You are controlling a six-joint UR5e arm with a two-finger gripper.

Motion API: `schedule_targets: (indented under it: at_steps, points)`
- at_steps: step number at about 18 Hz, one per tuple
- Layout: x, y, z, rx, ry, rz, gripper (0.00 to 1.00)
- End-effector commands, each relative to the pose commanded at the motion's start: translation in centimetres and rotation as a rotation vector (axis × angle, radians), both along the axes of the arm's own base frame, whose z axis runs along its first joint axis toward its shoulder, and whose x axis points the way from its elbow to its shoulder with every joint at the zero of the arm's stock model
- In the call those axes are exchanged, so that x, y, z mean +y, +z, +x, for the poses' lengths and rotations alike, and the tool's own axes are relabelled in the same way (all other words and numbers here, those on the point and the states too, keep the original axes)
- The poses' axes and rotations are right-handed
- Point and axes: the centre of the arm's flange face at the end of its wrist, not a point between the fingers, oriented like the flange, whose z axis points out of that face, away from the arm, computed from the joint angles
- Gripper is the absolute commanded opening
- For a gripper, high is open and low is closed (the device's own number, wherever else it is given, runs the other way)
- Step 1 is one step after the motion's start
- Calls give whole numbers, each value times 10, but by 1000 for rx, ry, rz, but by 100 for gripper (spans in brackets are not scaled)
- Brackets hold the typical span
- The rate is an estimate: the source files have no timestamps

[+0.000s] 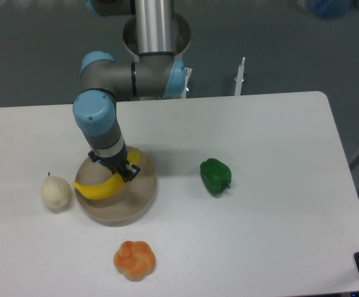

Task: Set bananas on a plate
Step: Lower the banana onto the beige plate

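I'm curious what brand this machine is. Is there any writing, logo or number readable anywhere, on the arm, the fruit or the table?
None: no readable text shows on the arm, the gripper, the banana, the plate, the other fruit, or the table.

The pincer (119, 171) sits low over the plate (140, 199), closed on the banana (103, 187), whose left tip juts past the plate's left rim. Just left of that tip the pear (56, 192) narrows the gap. Toward the camera, the orange fruit (134, 260) lies near the plate's rim. To the right, bare worktop (278, 161) runs to the green pepper (215, 176) and past it.
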Motion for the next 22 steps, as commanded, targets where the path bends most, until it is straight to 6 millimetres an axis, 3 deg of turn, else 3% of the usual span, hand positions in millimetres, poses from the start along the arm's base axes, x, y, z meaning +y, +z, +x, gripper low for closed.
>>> schedule_targets:
  at_steps: [22]
  points:
    - [2,-10,-10,30,-7,-29,37]
